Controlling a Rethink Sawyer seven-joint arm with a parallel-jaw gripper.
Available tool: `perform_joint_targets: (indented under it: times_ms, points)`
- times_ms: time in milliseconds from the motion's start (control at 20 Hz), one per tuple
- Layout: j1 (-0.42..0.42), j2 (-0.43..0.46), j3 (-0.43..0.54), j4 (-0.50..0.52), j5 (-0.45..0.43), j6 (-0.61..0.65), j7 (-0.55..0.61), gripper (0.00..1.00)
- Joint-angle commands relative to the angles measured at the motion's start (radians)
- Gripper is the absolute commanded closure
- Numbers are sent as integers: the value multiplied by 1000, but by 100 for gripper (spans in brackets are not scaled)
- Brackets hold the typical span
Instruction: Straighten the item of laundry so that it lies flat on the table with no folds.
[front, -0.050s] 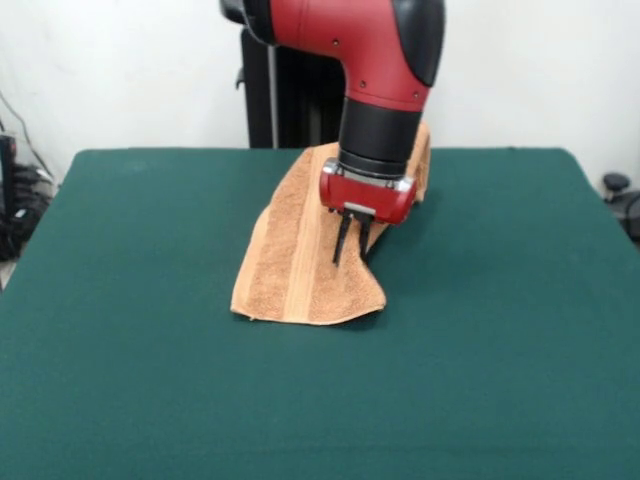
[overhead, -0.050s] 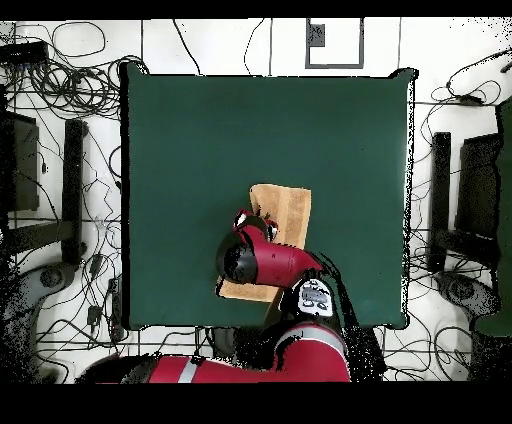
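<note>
The item of laundry (front, -0.050s: 300, 250) is a light orange-tan towel lying folded lengthwise as a long strip on the dark green table (front, -0.050s: 130, 300), with a woven band running along it. In the overhead view the item of laundry (overhead, -0.050s: 286, 208) shows beyond the arm, on the table (overhead, -0.050s: 180, 130). My gripper (front, -0.050s: 350, 258) points down over the strip's right edge, about halfway along it. Its two dark fingers (front, -0.050s: 341, 243) stand a little apart, open, with towel showing between them. Their tips are at or just above the cloth. From above, the arm hides only part of the gripper.
The red and black arm (overhead, -0.050s: 262, 262) covers the towel's middle in the overhead view. Green table surface surrounds the towel on all sides. Cables and dark stands (overhead, -0.050s: 70, 190) sit on the floor beyond the table edges.
</note>
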Motion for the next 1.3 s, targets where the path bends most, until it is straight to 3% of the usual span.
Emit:
perform_joint_targets:
  times_ms: [50, 800, 1300]
  points:
    - [55, 4, 57, 44, 82, -17, 226, 100]
    - [72, -94, -17, 3, 156, -78, 233, 100]
    - [36, -80, -10, -38, 138, -102, 188, 100]
